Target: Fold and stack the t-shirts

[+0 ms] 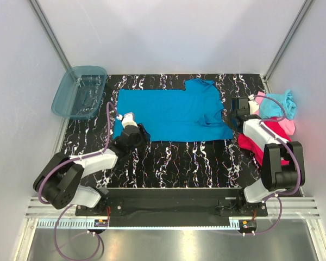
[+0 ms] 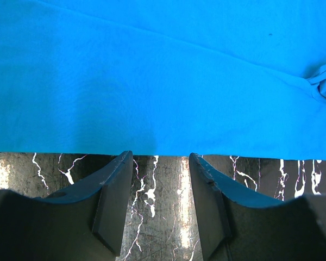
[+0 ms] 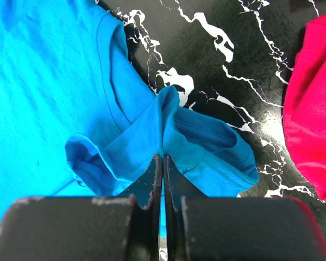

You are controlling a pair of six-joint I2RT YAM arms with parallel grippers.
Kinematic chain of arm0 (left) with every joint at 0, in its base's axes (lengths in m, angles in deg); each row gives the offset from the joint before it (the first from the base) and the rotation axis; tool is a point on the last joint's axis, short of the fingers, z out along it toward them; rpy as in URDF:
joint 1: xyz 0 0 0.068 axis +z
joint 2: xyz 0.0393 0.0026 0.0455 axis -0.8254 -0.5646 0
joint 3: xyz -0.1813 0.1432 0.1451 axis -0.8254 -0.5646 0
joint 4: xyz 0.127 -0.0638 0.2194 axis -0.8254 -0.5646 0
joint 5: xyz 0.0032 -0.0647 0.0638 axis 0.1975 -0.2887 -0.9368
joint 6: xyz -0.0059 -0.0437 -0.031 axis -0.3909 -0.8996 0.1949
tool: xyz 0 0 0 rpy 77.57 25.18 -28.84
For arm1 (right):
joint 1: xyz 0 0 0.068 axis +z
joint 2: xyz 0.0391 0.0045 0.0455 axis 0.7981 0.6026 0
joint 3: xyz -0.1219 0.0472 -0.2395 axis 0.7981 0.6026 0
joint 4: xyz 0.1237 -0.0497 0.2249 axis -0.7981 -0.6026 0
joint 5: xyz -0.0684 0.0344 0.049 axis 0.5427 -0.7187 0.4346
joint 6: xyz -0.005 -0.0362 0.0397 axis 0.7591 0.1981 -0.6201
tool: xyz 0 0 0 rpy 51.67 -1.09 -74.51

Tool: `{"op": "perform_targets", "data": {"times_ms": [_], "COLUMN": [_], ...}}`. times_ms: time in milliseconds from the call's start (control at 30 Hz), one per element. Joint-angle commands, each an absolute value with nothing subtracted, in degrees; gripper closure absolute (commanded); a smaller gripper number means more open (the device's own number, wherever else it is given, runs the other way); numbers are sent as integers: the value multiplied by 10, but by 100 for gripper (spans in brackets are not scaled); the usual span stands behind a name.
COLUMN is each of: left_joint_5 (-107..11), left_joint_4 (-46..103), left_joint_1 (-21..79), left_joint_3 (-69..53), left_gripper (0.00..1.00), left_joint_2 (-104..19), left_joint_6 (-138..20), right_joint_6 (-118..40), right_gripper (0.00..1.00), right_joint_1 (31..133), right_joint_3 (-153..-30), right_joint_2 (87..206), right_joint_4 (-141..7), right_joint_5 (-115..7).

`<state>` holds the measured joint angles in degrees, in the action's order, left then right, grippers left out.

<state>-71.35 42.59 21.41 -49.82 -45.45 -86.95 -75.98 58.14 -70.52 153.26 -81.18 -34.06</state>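
The teal plastic bin [image 1: 79, 92] sits at the far left corner of the table [image 1: 168, 157], half off the dark top and well apart from the cloth. On my right a heap of tees lies at the table's edge. The magenta-red t-shirt [image 1: 252, 142] is nearest the arm, with the light pink t-shirt [image 1: 287, 126] behind it and the aqua t-shirt [image 1: 277, 103] on top. In the right wrist view the magenta-red one [image 3: 312, 109] lies close beside my grip, with bare table between it and the blue cloth.

The blue t-shirt [image 1: 174, 114] is spread flat across the far middle of the table, its right sleeve area bunched. My right tool [image 3: 163, 157] is pinched tight on a raised fold of that bunched sleeve. My left tool [image 2: 160, 157] stands about half apart with nothing in it, over bare table just at the shirt's near edge.

The table is black with white marble veins. Pale grey walls [image 1: 168, 32] close in the back and sides, with slanted metal posts [image 1: 49, 32] at the corners and a ribbed metal rail [image 1: 174, 209] along the near edge.
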Motion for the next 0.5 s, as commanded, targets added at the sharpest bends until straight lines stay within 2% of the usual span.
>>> {"op": "perform_targets", "data": {"times_ms": [0, 433, 467], "left_joint_5": [-718, -723, -724], "left_joint_4": [458, 455, 455], "left_joint_1": [213, 213, 213], "left_joint_3": [-500, -503, -503], "left_gripper": [50, 50, 50], "left_joint_2": [-444, -436, -435], "left_joint_6": [-860, -857, -857], "right_joint_6": [-757, -771, -770], "right_gripper": [97, 100, 96], "right_joint_1": [580, 579, 579], "right_joint_3": [-727, -770, -764], "right_joint_2": [1537, 1617, 1616], "right_joint_4": [-805, -803, -803], "right_joint_5": [-330, -338, -337]}}
